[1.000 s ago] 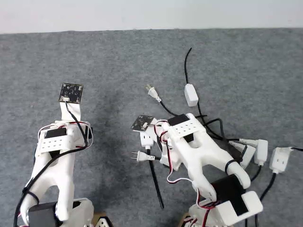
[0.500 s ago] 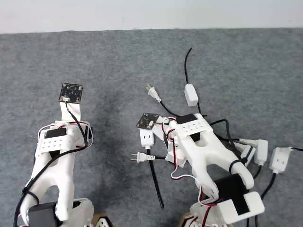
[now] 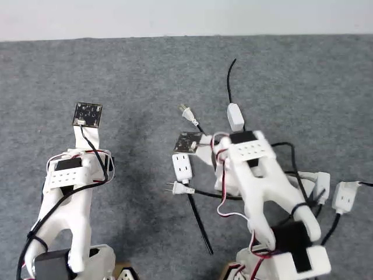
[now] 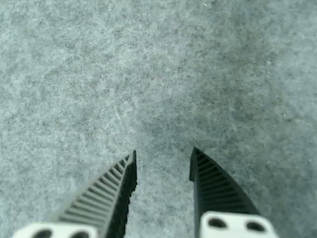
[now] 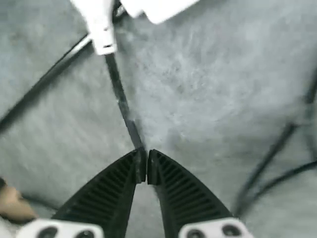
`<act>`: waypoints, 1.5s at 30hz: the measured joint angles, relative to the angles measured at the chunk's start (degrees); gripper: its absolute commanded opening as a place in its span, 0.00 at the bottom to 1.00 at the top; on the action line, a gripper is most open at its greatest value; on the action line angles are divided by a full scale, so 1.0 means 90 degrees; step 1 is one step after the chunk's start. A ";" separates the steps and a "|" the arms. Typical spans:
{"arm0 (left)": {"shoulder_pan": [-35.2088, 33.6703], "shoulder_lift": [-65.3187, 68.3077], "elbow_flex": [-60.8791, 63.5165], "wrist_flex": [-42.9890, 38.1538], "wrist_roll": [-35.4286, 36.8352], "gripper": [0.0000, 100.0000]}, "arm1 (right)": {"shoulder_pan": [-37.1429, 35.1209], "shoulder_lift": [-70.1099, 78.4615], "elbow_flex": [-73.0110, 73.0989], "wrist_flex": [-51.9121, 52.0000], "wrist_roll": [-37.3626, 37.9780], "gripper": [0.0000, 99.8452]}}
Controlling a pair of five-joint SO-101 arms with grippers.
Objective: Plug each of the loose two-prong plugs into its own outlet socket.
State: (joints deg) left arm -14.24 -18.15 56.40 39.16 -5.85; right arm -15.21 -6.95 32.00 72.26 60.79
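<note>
Right wrist view: right gripper (image 5: 144, 157), fingers closed to a slit, pinching black cord (image 5: 119, 94). Two-prong plug (image 5: 101, 29) lies straight ahead along that cord, long axis in line with it, beside white outlet socket (image 5: 158, 7). Left gripper (image 4: 163, 152), fingers parted, empty, over grey bench (image 4: 148, 59), well apart; right arm nearer.

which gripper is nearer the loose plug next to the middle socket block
Right. The right gripper is shut on the black cord a short way behind that plug. The left gripper hangs open over bare carpet, well off to the side.
</note>
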 measured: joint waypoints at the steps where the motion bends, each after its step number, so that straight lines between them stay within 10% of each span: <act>1: 0.0000 0.0000 0.0000 0.0000 0.0000 0.17 | -0.0020 -0.0107 -0.0205 0.0234 0.0400 0.01; 8: 0.0000 0.0000 0.0000 0.0000 0.0000 0.17 | -0.0195 -0.0498 -0.1328 0.1563 0.2608 0.01; 20: 0.0000 0.0000 0.0000 0.0000 -0.0225 0.17 | -0.2012 -0.0283 0.0078 -0.0020 -0.2217 0.23; 45: 0.0000 0.0000 0.0000 0.0000 -0.0274 0.17 | -0.1455 0.1309 -0.0010 -0.1084 -0.2042 0.01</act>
State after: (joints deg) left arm -14.24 -18.15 56.40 39.16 -8.31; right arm -28.31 4.84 31.91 62.51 42.42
